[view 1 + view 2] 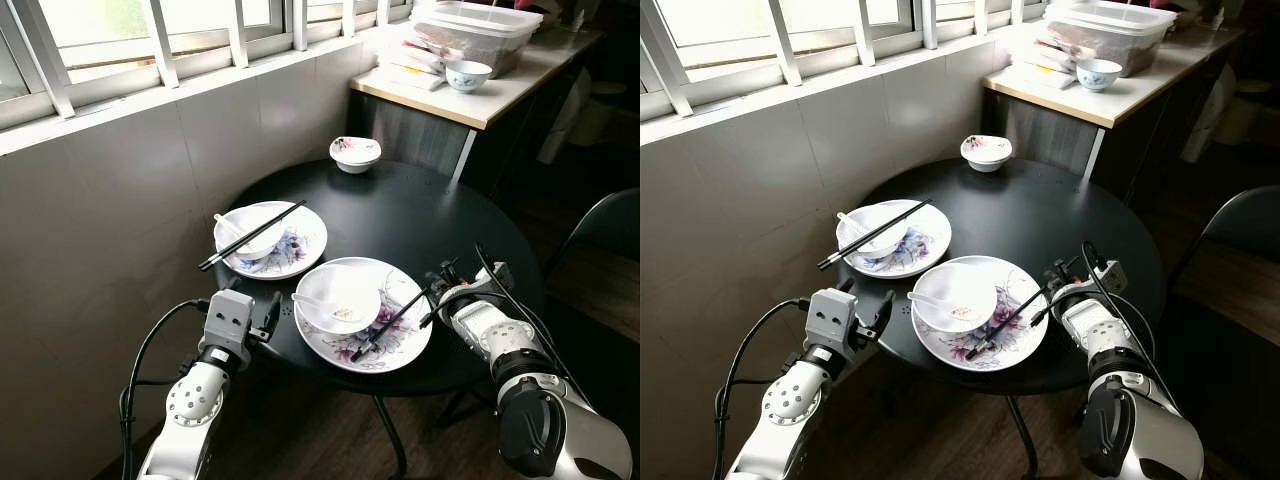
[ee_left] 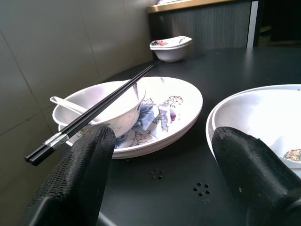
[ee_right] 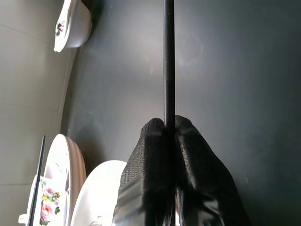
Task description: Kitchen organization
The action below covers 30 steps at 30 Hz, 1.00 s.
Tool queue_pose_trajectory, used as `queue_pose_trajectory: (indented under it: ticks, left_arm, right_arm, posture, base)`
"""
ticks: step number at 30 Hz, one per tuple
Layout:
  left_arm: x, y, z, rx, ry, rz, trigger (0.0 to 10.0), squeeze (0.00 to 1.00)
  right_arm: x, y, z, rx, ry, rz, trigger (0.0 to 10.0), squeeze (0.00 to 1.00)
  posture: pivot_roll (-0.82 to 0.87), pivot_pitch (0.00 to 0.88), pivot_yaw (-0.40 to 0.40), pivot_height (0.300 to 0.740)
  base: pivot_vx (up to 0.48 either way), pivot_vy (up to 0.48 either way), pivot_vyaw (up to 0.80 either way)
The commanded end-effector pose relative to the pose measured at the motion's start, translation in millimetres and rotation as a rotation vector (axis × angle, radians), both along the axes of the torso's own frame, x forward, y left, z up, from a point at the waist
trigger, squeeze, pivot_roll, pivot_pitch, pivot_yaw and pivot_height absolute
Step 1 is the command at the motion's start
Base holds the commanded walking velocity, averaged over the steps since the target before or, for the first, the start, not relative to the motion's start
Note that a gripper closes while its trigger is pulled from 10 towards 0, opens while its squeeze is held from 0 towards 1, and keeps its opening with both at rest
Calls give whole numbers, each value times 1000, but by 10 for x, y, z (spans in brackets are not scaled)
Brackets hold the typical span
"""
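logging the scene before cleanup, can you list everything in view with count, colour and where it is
table: 1, black, round, by the tiled wall
plates: 2, white with purple flowers, on the table's near-left part
bowls: 2, white, one on each plate
spoons: 2, white, one in each bowl
far chopsticks: 1 pair, black, across the far plate's bowl
near chopsticks: black, on the near plate, number unclear
small dishes: 2, white, flowered, at the table's far edge
counter: 1, light top, behind the table
box: 1, clear, lidded, on the counter
cup: 1, white and blue, on the counter
chair: 1, dark, right of the table
left gripper: open, at the table's near edge
right gripper: shut on a near chopstick
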<state>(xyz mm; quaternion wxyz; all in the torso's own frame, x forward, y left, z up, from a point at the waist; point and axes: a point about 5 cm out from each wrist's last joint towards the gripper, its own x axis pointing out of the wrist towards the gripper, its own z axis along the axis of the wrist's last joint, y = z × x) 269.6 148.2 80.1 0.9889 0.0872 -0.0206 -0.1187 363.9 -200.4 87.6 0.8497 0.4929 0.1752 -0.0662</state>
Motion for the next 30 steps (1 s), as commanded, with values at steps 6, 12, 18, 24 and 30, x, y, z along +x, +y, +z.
queue_pose_trajectory:
  ticks: [6,12,18,24,30]
  left_arm:
    - [14,10,-21,-4,19,2,10000,0]
    - [23,15,-24,-8,22,0,10000,0]
    - [32,20,-26,-7,23,1,10000,0]
    - [43,19,-28,-7,24,-2,10000,0]
    - [47,17,-32,-10,25,-1,10000,0]
  right_arm:
    - [177,-119,507,44,-157,-39,0,0]
    - [214,-122,794,116,-241,-18,0,0]
    - [186,-41,960,120,-281,55,0,0]
    - [144,30,1027,126,-291,87,0,0]
    - [134,60,1144,115,-339,77,0,0]
  posture:
    - [17,0,-39,740]
    - [13,0,-37,740]
    - [10,0,-36,740]
    - [10,0,-36,740]
    - [15,0,-38,740]
  base:
    - [0,0,0]
    - [0,0,0]
    - [0,0,0]
    - [0,0,0]
    - [0,0,0]
